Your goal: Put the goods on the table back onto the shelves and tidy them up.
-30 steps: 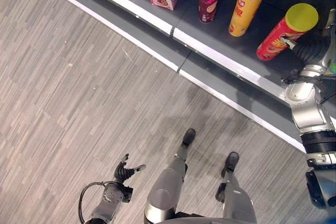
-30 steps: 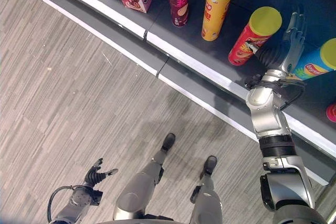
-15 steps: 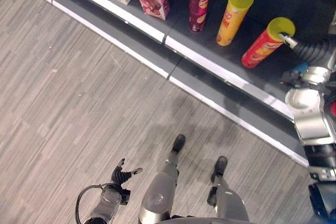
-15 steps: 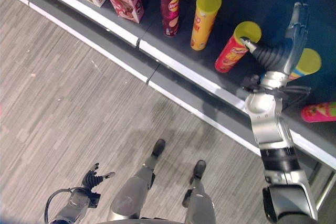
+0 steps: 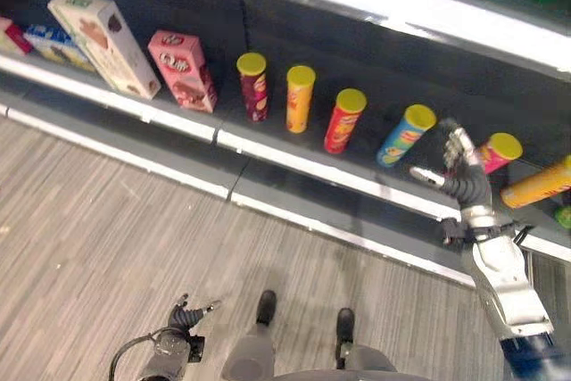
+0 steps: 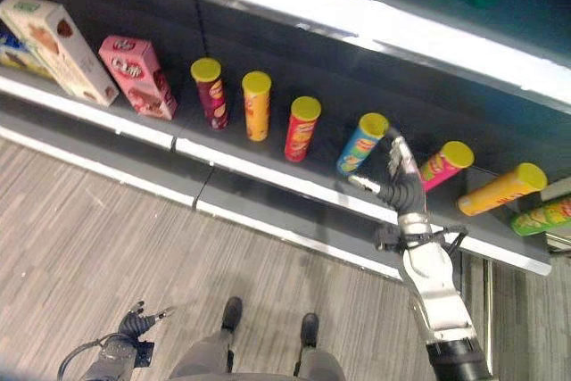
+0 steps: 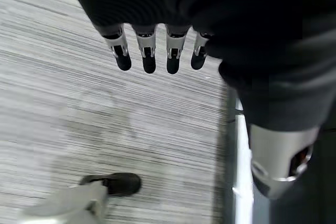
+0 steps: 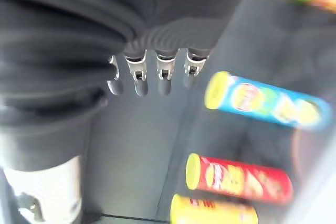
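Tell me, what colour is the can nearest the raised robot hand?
Blue can, yellow lid; right eye view.

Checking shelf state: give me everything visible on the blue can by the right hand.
The blue can is a tall tube with a yellow lid, a blue wrap and a printed label, probably cardboard. It stands upright on the dark shelf, in the row between the red can and the pink can. The open right hand is raised just beside it, fingers straight; I cannot tell whether they touch. The can looks closed and undamaged.
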`<state>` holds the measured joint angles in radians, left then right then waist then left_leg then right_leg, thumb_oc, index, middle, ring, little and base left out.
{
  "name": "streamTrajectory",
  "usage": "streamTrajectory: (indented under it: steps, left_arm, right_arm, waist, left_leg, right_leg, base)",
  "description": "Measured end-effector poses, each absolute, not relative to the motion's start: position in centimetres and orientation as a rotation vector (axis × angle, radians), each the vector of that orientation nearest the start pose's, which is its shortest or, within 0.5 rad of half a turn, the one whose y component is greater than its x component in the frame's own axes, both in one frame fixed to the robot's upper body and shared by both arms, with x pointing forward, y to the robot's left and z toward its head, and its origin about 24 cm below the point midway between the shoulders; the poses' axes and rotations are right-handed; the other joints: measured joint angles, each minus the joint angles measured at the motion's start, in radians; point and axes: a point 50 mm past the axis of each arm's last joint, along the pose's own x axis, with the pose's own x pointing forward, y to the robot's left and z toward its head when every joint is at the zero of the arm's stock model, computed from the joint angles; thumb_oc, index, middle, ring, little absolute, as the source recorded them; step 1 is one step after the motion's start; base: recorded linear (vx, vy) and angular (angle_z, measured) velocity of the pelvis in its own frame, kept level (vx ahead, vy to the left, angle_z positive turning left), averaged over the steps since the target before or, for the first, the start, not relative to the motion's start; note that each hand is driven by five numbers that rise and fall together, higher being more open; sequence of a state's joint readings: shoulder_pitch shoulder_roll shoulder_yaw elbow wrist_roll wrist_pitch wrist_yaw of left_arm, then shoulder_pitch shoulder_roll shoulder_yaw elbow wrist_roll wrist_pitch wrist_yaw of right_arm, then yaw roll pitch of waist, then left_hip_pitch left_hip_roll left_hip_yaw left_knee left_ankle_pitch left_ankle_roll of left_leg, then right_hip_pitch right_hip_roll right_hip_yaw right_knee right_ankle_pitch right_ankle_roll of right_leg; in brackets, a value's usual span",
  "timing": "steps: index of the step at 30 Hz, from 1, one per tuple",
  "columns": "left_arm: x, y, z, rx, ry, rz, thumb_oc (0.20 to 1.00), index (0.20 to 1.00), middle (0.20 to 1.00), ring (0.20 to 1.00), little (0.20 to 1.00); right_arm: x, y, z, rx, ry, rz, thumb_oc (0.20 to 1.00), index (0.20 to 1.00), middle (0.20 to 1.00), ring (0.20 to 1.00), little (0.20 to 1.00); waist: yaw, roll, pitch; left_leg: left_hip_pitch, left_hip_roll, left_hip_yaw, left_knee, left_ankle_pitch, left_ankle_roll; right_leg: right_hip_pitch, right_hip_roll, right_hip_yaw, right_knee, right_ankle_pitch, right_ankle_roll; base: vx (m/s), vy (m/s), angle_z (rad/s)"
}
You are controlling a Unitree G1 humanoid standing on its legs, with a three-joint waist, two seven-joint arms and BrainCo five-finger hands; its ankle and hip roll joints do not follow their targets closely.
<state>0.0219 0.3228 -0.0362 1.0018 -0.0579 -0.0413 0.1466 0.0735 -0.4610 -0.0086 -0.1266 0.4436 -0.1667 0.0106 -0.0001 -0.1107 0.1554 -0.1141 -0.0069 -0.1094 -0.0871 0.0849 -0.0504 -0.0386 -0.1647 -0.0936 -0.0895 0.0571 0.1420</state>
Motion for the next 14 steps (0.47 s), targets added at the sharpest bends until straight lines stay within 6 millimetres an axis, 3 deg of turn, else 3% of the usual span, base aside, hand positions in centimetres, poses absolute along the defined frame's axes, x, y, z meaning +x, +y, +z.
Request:
streamTrajectory:
  steps: [3, 7, 12, 14]
  left_arm:
    - [12.3, 27.2, -13.2, 0.32, 0.98, 0.263, 1.0, 1.0, 1.0, 1.0, 1.0]
    - [12.4, 27.0, -13.2, 0.296, 0.981, 0.213, 1.0, 1.0, 1.0, 1.0, 1.0]
    - [12.2, 26.6, -13.4, 0.28, 0.999, 0.154, 1.0, 1.0, 1.0, 1.0, 1.0]
    - [11.9, 26.3, -13.7, 0.292, 1.013, 0.126, 1.0, 1.0, 1.0, 1.0, 1.0]
  right_arm:
    - [22.5, -24.4, 7.4, 0.155, -0.143, 0.031, 1.0, 1.0, 1.0, 1.0, 1.0]
    - [20.3, -27.1, 2.9, 0.254, 0.068, 0.002, 1.0, 1.0, 1.0, 1.0, 1.0]
    - [14.1, -29.4, -7.8, 0.253, 0.594, -0.179, 1.0, 1.0, 1.0, 1.0, 1.0]
    - [10.8, -28.9, -11.3, 0.186, 0.846, -0.24, 1.0, 1.0, 1.0, 1.0, 1.0]
  waist:
    - [-0.041, 0.009, -0.028]
    - [-0.066, 0.007, -0.061]
    - [-0.072, -0.003, -0.088]
    - [-0.063, 0.007, -0.093]
  left_leg:
    - [0.023, 0.002, 0.016, -0.001, -0.003, 0.004]
    - [0.046, 0.015, 0.036, -0.003, -0.011, 0.002]
    - [0.048, 0.024, 0.039, -0.006, -0.012, 0.002]
    - [0.047, 0.023, 0.038, -0.007, -0.012, 0.002]
  right_leg:
    - [0.013, 0.001, 0.015, 0.0, -0.001, 0.001]
    - [0.026, 0.011, 0.034, 0.0, -0.002, 0.001]
    - [0.025, 0.019, 0.035, 0.0, -0.003, -0.005]
    - [0.025, 0.019, 0.035, 0.0, -0.003, -0.004]
  base:
    - [0.05, -0.001, -0.21]
    - [0.02, -0.01, -0.12]
    - [0.0, 0.0, 0.0]
    - [0.0, 0.0, 0.0]
